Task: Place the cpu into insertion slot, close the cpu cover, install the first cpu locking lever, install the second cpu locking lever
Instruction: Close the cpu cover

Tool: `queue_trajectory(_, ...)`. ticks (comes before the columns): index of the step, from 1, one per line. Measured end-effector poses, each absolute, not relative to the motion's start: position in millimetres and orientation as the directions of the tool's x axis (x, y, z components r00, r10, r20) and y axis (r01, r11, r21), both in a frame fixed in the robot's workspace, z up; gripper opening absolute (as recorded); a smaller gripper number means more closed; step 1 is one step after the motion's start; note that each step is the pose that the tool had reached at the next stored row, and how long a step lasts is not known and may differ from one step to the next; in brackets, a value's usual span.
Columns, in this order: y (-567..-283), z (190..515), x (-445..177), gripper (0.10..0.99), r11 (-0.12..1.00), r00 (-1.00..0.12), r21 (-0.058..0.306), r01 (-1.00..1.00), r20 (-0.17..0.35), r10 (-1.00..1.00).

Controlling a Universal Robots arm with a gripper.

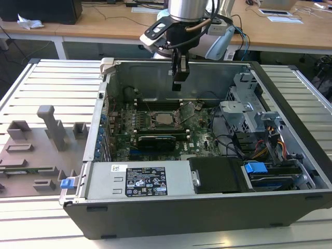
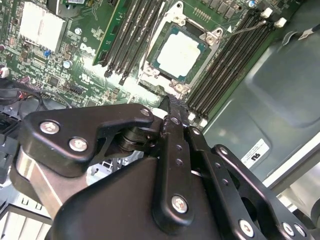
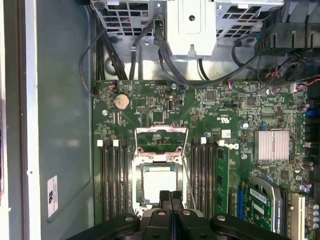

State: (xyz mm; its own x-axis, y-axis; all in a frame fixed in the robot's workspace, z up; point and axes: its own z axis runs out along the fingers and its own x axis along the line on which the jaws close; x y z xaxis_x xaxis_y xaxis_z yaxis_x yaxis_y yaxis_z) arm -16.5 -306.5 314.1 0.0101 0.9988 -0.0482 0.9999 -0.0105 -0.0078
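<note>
I hang inside the open computer case [image 1: 207, 215], which lies on the slatted counter [image 1: 57, 88]. My jaws are pressed together with nothing between them. In the first wrist view my fingertips [image 3: 165, 196] line up with one edge of the insertion slot [image 3: 134, 186], and the exterior view shows me well above the board, touching nothing.

The cpu [image 3: 160, 182] lies flat in the slot, silvery top up and square to the rim. The cpu cover [image 3: 161, 148] is not closed. It stands raised on its hinge at the side of the slot away from my fingertips, and green board shows through its square opening. A thin wire lever [image 3: 187, 175] runs along one side of the slot, between it and a bank of long memory slots [image 3: 202, 175].

The slot sits about midway across the motherboard [image 1: 199, 127], which covers the case floor toward the exterior view's left. Just beside the slot lies a long black card [image 1: 155, 141]. A silver power supply [image 1: 140, 179] fills the case edge closest to the exterior camera. A grey drive cage [image 1: 249, 109] with loose cables takes up the case's side at the exterior view's right.

On the counter outside the case, at the exterior view's left edge, a grey fixture plate [image 1: 15, 166] carries several grey blocks.
</note>
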Motion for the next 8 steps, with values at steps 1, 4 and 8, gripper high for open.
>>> queue_trajectory(1, -306.5, 313.9, -16.4, 0.106, -0.011, 0.010, -0.008, 1.000, -0.048, 0.999)
queue_trajectory(4, -306.5, 311.8, -15.8, 0.106, -0.010, 0.010, -0.008, 1.000, -0.048, 0.999)
queue_trajectory(8, -306.5, 310.5, -15.7, 0.106, -0.010, 0.010, -0.008, 1.000, -0.048, 0.999)
